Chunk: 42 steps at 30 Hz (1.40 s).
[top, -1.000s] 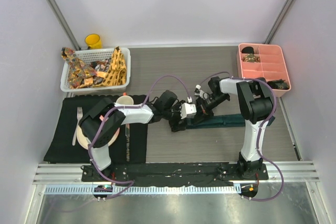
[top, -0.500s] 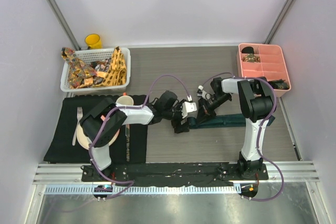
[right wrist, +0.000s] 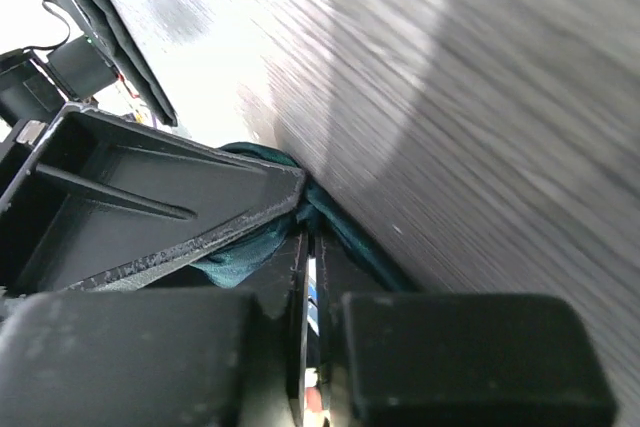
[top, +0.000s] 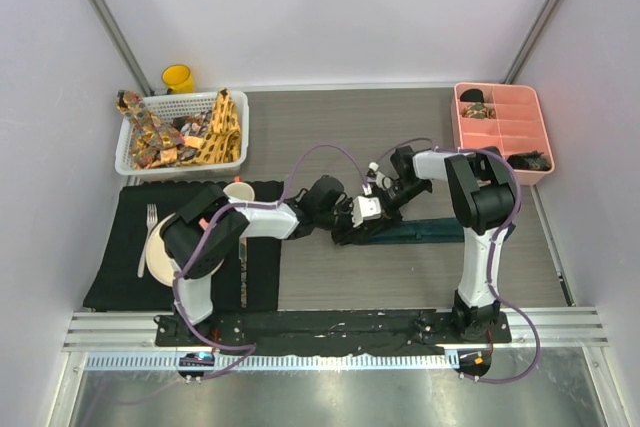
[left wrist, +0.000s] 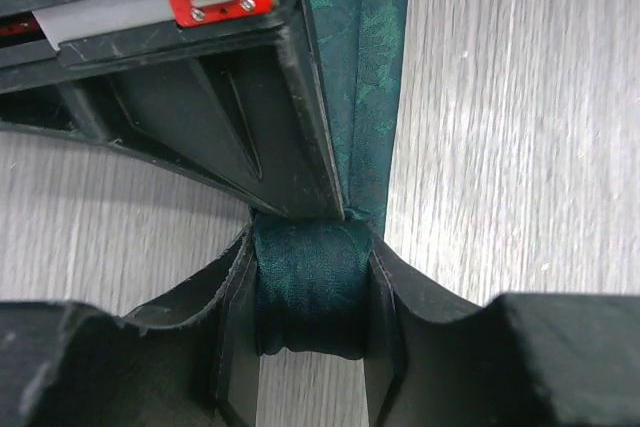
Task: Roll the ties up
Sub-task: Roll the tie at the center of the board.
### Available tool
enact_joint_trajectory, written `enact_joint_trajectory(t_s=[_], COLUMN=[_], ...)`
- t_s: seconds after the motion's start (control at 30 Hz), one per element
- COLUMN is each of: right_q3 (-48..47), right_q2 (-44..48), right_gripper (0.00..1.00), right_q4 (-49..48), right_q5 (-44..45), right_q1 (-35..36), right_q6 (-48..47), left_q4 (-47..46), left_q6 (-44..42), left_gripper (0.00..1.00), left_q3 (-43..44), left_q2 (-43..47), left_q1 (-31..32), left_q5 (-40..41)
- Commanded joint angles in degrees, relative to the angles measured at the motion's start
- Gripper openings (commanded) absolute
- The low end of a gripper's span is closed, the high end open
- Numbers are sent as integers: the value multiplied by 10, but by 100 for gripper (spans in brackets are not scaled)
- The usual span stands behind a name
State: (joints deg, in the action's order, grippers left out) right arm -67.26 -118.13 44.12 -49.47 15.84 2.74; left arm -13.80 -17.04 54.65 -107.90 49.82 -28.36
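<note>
The dark teal tie (top: 432,230) lies flat on the wooden table, running right from a rolled end. My left gripper (top: 352,231) is shut on that roll (left wrist: 310,277), with one finger pressed on each end of it (left wrist: 310,292). My right gripper (top: 374,211) is shut, its jaws almost touching. Its tips rest against the teal fabric (right wrist: 240,252) at the roll (right wrist: 308,232). One of its fingers (left wrist: 230,117) lies over the tie just beyond the roll. The yellow-orange and brownish patterned ties (top: 215,129) lie piled in the basket.
A white basket (top: 182,159) sits at the back left with a yellow cup (top: 178,78) behind it. A pink divided tray (top: 500,137) at the back right holds dark rolled items (top: 474,101). A black placemat (top: 115,257) on the left carries a plate (top: 158,259), a fork (top: 148,237) and a mug (top: 238,192).
The left gripper and the roll have shifted a little to the right along the tie. The right gripper swung out to the right and came back against the roll.
</note>
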Motion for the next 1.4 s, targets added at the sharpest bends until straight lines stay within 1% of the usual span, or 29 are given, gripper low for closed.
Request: enact_joint_trajectory(t_s=[0.0, 0.03, 0.13, 0.17, 0.2, 0.23, 0.3, 0.47, 0.6, 0.7, 0.73, 0.8, 0.83, 0.9, 0.93, 1.03, 1.17, 1.37], right_q3=[-24, -33, -36, -34, -31, -30, -30, -20, -15, -8, -2, 2, 6, 10, 13, 23, 32, 32], right_q2=[1, 12, 45, 52, 59, 68, 72, 62, 42, 33, 32, 30, 29, 26, 21, 16, 9, 7], right_gripper=[14, 21, 32, 39, 41, 43, 44, 44, 42, 33, 24, 11, 1, 1, 1, 1, 1, 1], right_q4=[-23, -12, 18, 22, 22, 22, 19, 0, -18, -24, -24, -24, -25, -24, -23, -22, -22, -34], right_q5=[66, 47, -3, -18, -30, -53, -65, -60, -25, -16, -14, 1, 10, 24, 38, 67, 103, 126], right_q1=[-1, -12, -19, -19, -18, -15, 1, 31, 39, 39, 38, 38, 37, 33, 26, 12, -6, -9], right_q6=[-25, -24, -37, -32, -28, -28, -10, 3, 4, 0, -1, -8, -11, -19, -22, -39, -56, -51], left_q4=[82, 90, 105, 106, 109, 111, 113, 120, 123, 127, 129, 131, 130, 128, 121, 101, 83, 47], left_q6=[-56, -59, -59, -61, -63, -66, -69, -84, -86, -87, -85, -84, -82, -74, -68, -56, -37, 1], left_gripper=[16, 17, 18, 20, 21, 22, 24, 29, 34, 36, 37, 39, 43, 49, 53, 59, 63, 68], left_q3=[-47, -59, -61, -60, -58, -54, -47, -29, -24, -23, -21, -21, -22, -23, -24, -27, -23, -1], left_q2=[39, 47, 48, 46, 45, 43, 36, 25, 19, 19, 19, 21, 23, 26, 27, 37, 46, 38], left_q1=[4, 4, 4, 4, 4, 5, 5, 12, 15, 15, 15, 16, 16, 16, 15, 13, 12, 12], left_q5=[47, 52, 73, 80, 85, 88, 92, 99, 100, 102, 101, 99, 97, 96, 95, 91, 64, 23])
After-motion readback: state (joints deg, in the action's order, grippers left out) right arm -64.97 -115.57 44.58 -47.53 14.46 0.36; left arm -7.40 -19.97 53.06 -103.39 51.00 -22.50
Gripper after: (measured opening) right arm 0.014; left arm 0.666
